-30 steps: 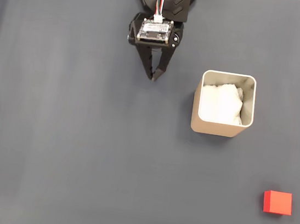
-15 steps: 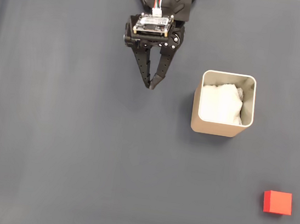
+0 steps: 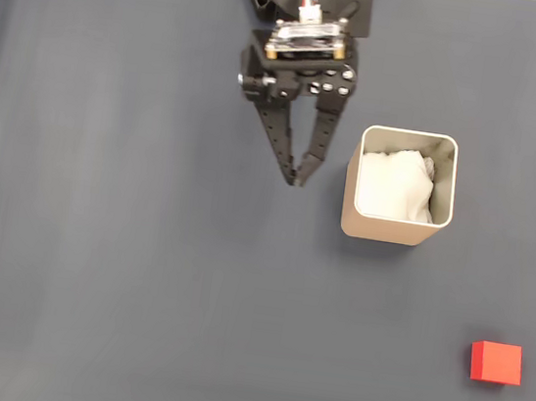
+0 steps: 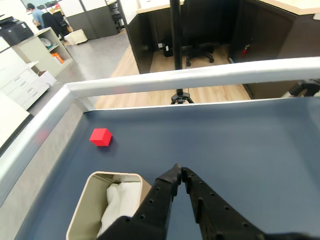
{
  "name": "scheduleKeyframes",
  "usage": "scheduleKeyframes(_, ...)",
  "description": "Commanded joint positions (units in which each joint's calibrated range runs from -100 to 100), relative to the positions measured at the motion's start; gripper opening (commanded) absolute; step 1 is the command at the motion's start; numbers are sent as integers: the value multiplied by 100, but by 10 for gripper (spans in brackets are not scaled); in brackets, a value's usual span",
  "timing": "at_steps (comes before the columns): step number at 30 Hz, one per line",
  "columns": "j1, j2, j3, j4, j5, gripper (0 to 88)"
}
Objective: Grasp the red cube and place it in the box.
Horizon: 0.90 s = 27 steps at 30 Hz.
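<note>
The red cube (image 3: pixel 496 362) lies on the dark grey mat near the lower right corner of the fixed view; in the wrist view the red cube (image 4: pixel 100 136) rests far off near the mat's corner. The beige box (image 3: pixel 394 229) with white wadding stands right of centre, well apart from the cube. My black gripper (image 3: pixel 295 178) hangs just left of the box, fingers meeting at their tips, nothing between them. In the wrist view the gripper (image 4: pixel 178 171) points across the mat with the box (image 4: pixel 84 207) at lower left.
A raised white rim (image 4: pixel 165 80) borders the mat on its far and left sides in the wrist view. Beyond it are a wooden floor, a tripod and office furniture. Open mat lies between gripper and cube.
The gripper has come down the fixed view and shifted right, toward the box's left side. Its fingertips stay together. Cube and box have not moved.
</note>
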Motion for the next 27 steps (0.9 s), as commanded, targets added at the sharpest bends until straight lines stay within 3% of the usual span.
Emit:
scheduleKeyframes(1, -316, 218, -834, 231, 98, 3)
scheduleKeyframes(16, -1799, 1100, -2575, 1987, 415, 2)
scheduleKeyframes(27, -2218, 2234, -3551, 2061, 317, 21)
